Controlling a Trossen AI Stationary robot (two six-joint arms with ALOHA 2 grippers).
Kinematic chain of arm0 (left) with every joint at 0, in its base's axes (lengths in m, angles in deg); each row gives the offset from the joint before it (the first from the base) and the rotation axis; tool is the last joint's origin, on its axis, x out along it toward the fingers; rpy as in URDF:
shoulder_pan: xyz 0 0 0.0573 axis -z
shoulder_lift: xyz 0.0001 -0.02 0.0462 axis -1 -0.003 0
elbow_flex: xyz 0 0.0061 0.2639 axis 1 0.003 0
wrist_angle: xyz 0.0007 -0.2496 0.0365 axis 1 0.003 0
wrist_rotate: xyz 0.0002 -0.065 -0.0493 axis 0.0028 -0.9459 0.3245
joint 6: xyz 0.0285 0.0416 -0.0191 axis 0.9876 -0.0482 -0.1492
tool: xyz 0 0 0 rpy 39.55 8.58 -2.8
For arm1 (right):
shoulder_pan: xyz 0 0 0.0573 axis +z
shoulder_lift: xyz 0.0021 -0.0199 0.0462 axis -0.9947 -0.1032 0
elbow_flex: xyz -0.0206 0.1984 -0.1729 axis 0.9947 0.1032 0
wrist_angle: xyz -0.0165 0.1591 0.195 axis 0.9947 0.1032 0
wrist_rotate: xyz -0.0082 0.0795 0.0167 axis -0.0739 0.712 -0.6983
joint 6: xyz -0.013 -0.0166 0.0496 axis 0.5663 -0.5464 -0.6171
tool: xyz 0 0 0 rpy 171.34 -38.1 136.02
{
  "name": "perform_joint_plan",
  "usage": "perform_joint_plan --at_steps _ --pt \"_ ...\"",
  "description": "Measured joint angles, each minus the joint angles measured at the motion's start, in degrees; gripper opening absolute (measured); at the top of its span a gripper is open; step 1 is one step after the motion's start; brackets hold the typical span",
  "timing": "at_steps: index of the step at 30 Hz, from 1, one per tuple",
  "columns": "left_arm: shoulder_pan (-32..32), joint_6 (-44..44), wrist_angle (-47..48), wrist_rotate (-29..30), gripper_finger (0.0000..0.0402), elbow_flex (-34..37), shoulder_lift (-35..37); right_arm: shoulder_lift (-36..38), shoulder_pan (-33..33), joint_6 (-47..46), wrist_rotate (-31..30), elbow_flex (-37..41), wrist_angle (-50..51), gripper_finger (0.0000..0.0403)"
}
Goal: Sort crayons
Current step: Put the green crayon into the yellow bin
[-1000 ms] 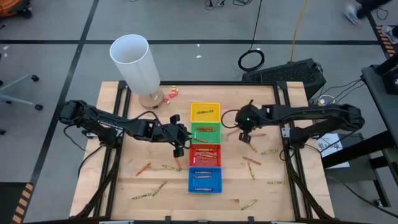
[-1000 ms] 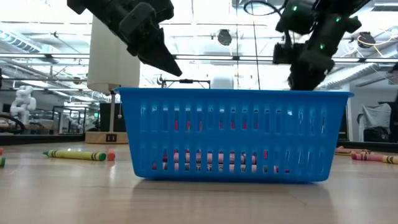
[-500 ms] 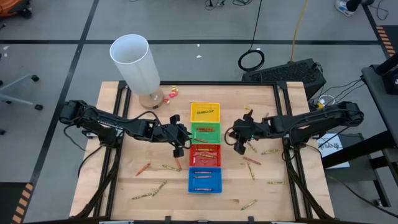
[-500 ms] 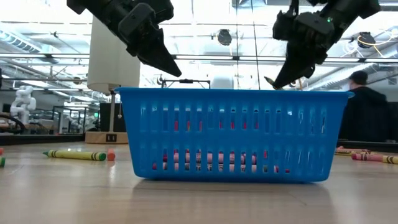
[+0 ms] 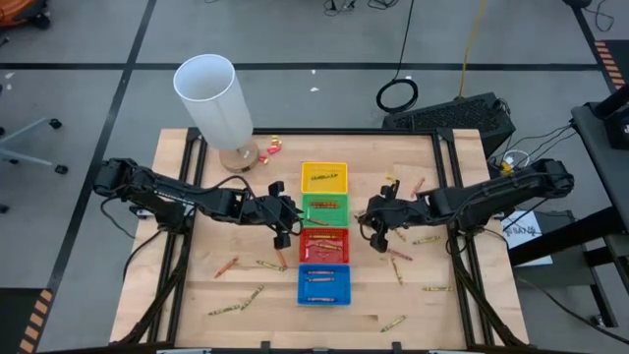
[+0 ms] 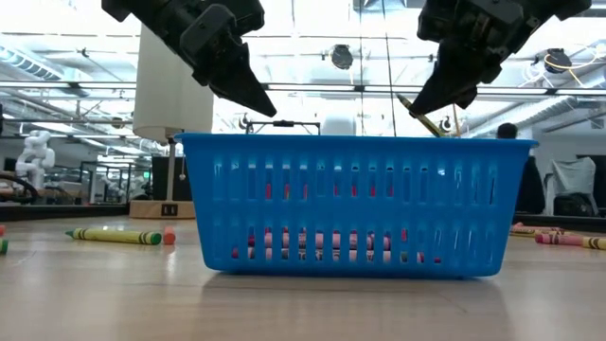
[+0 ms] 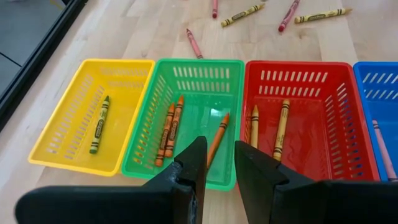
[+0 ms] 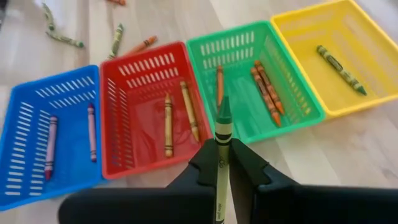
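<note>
Right end effector (image 8: 222, 163), clamped on an olive-green crayon (image 8: 222, 140), hovers beside the green tray (image 8: 292, 109); the tilted crayon could fall outside it, while the left end effector (image 7: 217, 163) hangs slightly apart.

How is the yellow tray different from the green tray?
The yellow tray holds just one crayon, an olive-green one, while the green tray holds three orange crayons. The yellow tray sits at the end of the row, beside only the green one; the green tray sits between it and the red tray. Both are slotted plastic trays of the same shape.
</note>
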Motion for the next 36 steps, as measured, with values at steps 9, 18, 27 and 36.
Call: perform_joint_plan --at_steps 9,18,27,36 --pt "0.0 0.0 0.0 0.0 0.0085 0.0 0.0 0.0 0.0 5.3 -2.9 0.0 -0.7 0.0003" --pt "0.0 0.0 0.0 0.0 0.0085 0.0 0.0 0.0 0.0 14.1 -2.7 0.0 -3.3 0.0004" --pt "0.0 -0.1 0.0 0.0 0.0085 0.0 0.0 0.0 0.0 23.6 -2.7 0.0 -3.5 0.0004" --pt "0.0 -0.3 0.0 0.0 0.0085 0.0 0.0 0.0 0.0 36.1 -2.6 0.0 -3.8 0.0004"
